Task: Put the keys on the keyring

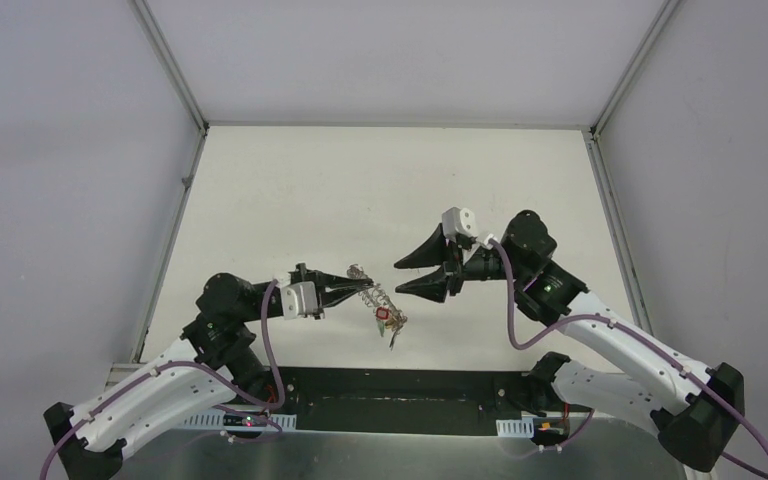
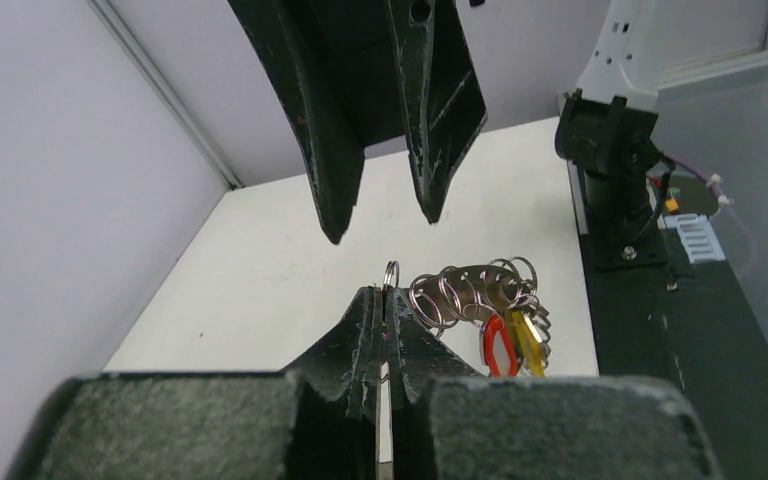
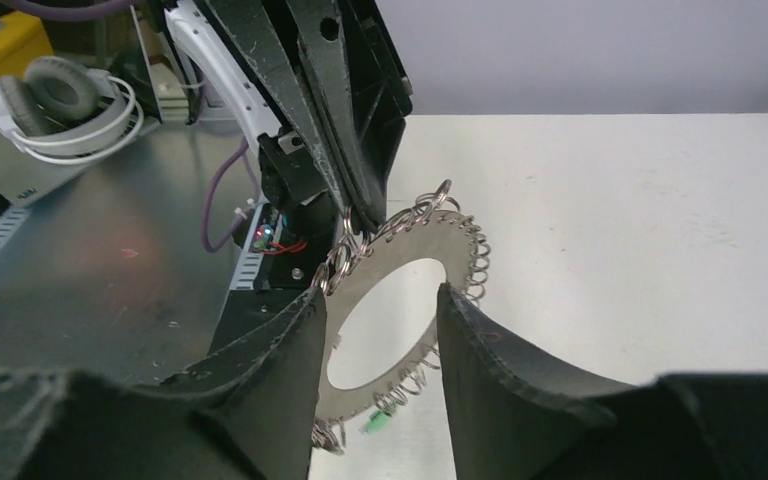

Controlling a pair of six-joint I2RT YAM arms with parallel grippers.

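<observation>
Hanging in the air above the white desk (image 1: 360, 190), the keyring (image 1: 375, 298) is a large flat grey ring with a wide round hole, and its outer edge is crowded with small silver wire loops. From the right wrist it shows nearly face-on (image 3: 430, 240). From the left wrist it is seen edge-on, a row of overlapping loops (image 2: 465, 285). A red tag (image 2: 497, 345) and a yellow tag (image 2: 527, 340) hang side by side from its near side. A small green tag (image 3: 378, 424) shows at the lower rim in the right wrist view; the metal of the key it belongs to is too small to make out.

The ring sits between the two arms, near the front middle of the desk and well off its surface. The left tool (image 1: 358, 285) has its jaws pressed together on the ring's left rim among the loops, and the ring hangs rightward and downward from that grip. The right tool (image 1: 400, 279) stands just to the right of the ring, jaws moderately apart with nothing between them. Its tips point left at the ring, apart from it. Through its own camera the ring's hole lies framed in the gap between its two black fingers (image 3: 290, 350).

The left arm reaches up from its base at the near left, forearm roughly level and pointing right. The right arm rises from the near right, bends at the elbow and aims its wrist leftward, slightly higher than the left tool.
</observation>
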